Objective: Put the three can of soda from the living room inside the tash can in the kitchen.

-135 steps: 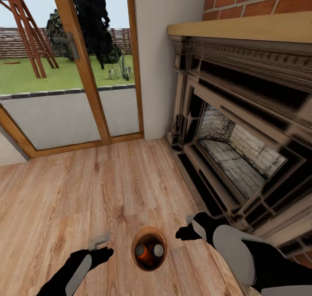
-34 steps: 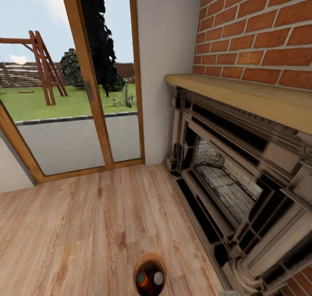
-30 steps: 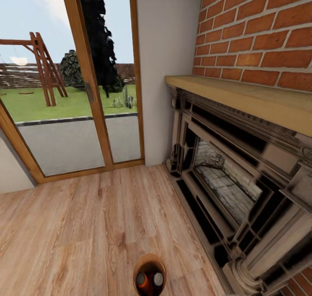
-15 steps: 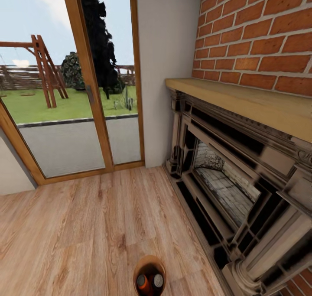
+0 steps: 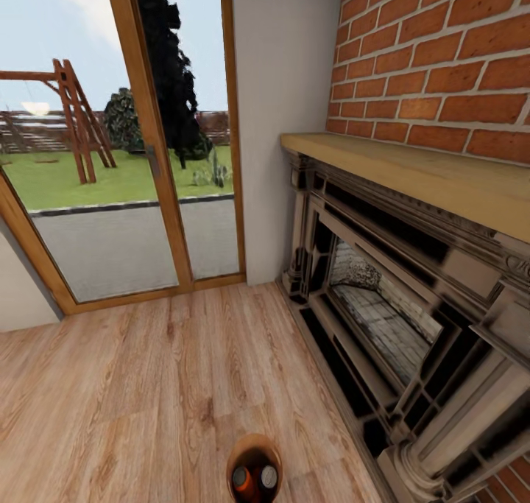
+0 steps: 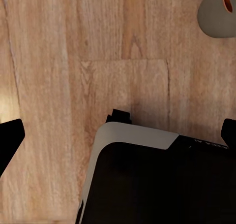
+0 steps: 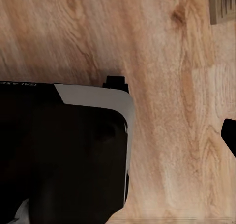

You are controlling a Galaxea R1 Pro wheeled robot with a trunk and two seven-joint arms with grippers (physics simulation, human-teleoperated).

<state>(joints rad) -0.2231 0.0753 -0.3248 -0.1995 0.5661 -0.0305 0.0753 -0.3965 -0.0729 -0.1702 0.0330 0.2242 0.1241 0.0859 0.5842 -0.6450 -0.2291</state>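
The tash can (image 5: 254,465), a small round bin with a tan rim, stands on the wood floor at the bottom middle of the head view. Inside it are an orange can of soda (image 5: 241,478) and a second silver can top (image 5: 269,476); anything more in there is hidden in shadow. The bin's grey outside (image 6: 217,15) also shows in the left wrist view. My left gripper (image 6: 118,135) hangs open over the floor, its black fingertips (image 6: 10,141) far apart. My right gripper (image 7: 118,135) looks open, with one fingertip (image 7: 230,135) at the frame's edge.
A dark ornate fireplace (image 5: 397,297) with a wooden mantel (image 5: 412,168) and a red brick chimney (image 5: 442,54) takes up the right. Wood-framed glass doors (image 5: 132,164) stand at the back left. Bare wood floor (image 5: 147,385) lies between. My own grey-and-black body (image 6: 157,179) is below both wrists.
The camera has tilted up since the earliest frame, where both arms flanked the bin. Over the last second the view has barely shifted. Bin and cans stay put.
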